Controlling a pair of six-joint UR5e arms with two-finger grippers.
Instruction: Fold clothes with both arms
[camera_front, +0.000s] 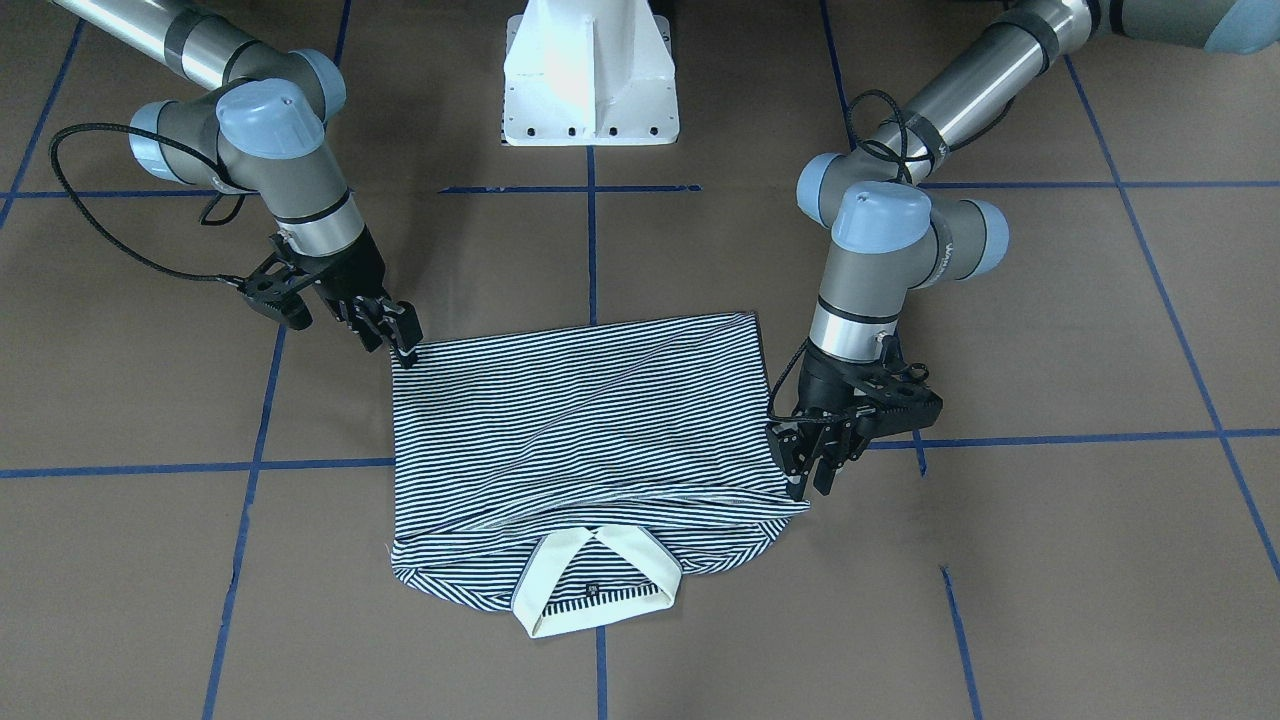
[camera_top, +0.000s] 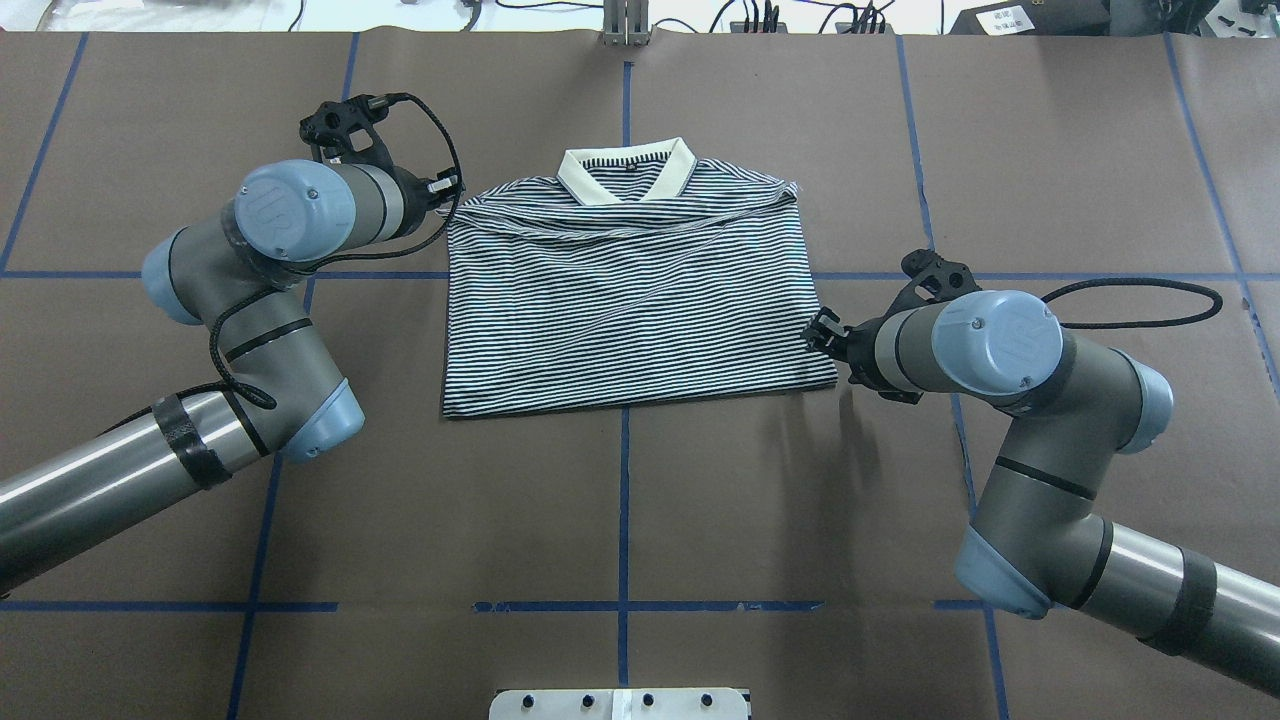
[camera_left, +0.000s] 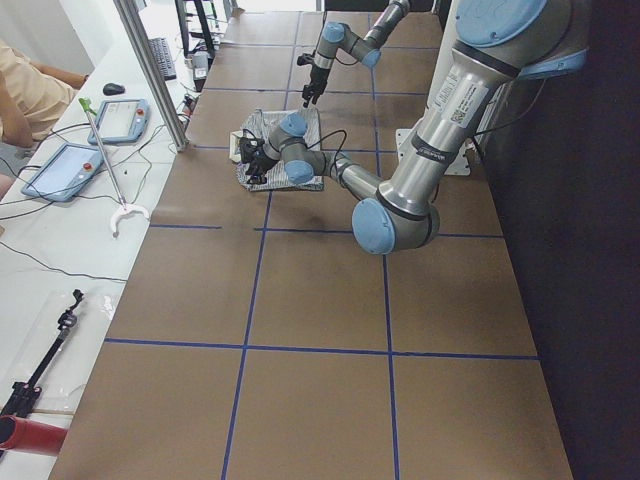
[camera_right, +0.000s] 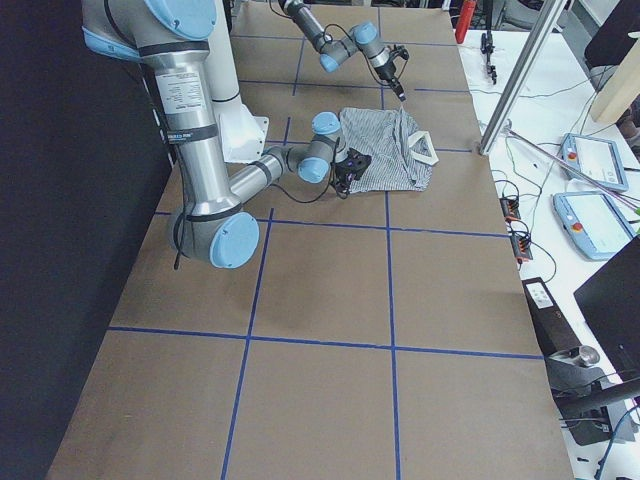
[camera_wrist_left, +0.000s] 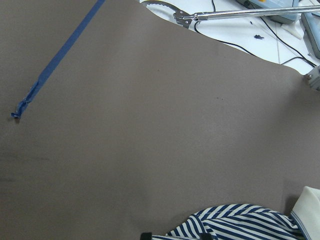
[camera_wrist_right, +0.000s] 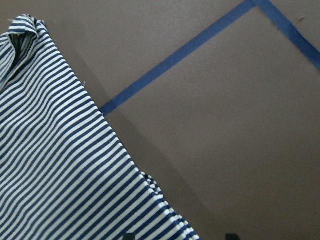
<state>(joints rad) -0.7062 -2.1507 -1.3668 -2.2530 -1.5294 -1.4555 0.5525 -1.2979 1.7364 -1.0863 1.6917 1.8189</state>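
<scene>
The striped polo shirt lay folded into a rough rectangle on the brown tabletop, between my two arms. Its cream collar was on the side away from my base, and its folded edge was toward me.

My right gripper was at the shirt's near corner on my right side. Its lower fingertip was either touching the cloth there or just above it; I could not tell which. In the right wrist view the two fingertips showed at the bottom edge, set well apart, with the striped edge of the shirt running up between them. That gripper stood wide and gripped nothing.

My left gripper hung at the far corner on my left side, beside the shoulder fold next to the collar. Its tips pointed down just outside the shirt's edge. In the front view its fingers showed a gap, and no cloth was pinched between them.

My right arm came in from the side, bent at the elbow, and its wrist sloped down and inward to the near corner. My left arm reached farther out over the tabletop, with its wrist tilted well off straight down.

The shirt lay flat, with a diagonal crease across its upper layer. A blue tape line ran up to its near edge.
</scene>
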